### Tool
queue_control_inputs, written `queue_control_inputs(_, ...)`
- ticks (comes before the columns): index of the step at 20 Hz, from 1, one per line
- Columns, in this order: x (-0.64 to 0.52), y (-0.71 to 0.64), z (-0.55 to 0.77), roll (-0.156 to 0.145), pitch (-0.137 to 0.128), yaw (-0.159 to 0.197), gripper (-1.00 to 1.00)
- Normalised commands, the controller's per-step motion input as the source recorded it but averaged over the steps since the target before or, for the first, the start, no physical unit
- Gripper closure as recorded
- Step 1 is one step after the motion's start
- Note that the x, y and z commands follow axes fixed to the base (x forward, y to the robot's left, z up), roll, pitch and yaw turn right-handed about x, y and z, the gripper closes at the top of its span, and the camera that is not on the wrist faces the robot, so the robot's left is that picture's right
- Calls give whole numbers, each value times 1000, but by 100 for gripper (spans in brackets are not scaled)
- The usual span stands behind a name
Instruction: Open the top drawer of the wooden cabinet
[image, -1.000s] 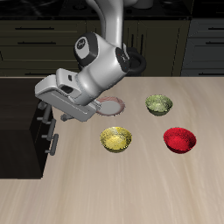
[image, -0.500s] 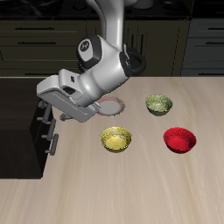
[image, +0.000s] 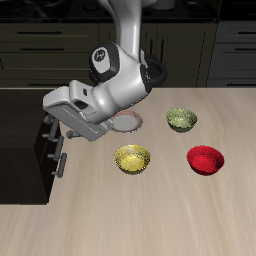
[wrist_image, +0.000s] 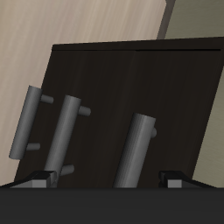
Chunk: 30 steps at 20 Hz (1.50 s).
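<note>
Gripper (image: 52, 127) fingers are spread wide before the wooden cabinet (image: 20, 140) — nothing is held. Its top drawer (wrist_image: 131, 96) handle (wrist_image: 133, 150) is seen between the fingertips.

Dark matt wood — the wooden cabinet (wrist_image: 131, 79) — pale-grained table (image: 150, 210)

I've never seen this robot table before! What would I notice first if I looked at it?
First you'd notice the big white and grey robot arm bending down over the table to the wooden cabinet at the table's edge. Its gripper is right at the cabinet's front, and the wrist view shows the dark drawer fronts and a silver bar handle close up. Beside the arm sit three bright bowls: a yellow bowl, a red bowl and a green bowl.
</note>
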Motion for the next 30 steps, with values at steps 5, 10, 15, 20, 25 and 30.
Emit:
queue_control_inputs(5,-16,-152,63,-23,-13,10,-100)
queue_control_inputs(10,33,-88,-32,-21,-2,5,-100)
queue_control_inputs(15,30,-224,-52,-28,6,6,-100)
queue_control_inputs(20,0,15,-122,-8,23,-2,-100)
queue_control_inputs(25,0,-123,25,-20,-6,4,-100)
queue_control_inputs(30,-63,-128,9,-19,-8,8,-100)
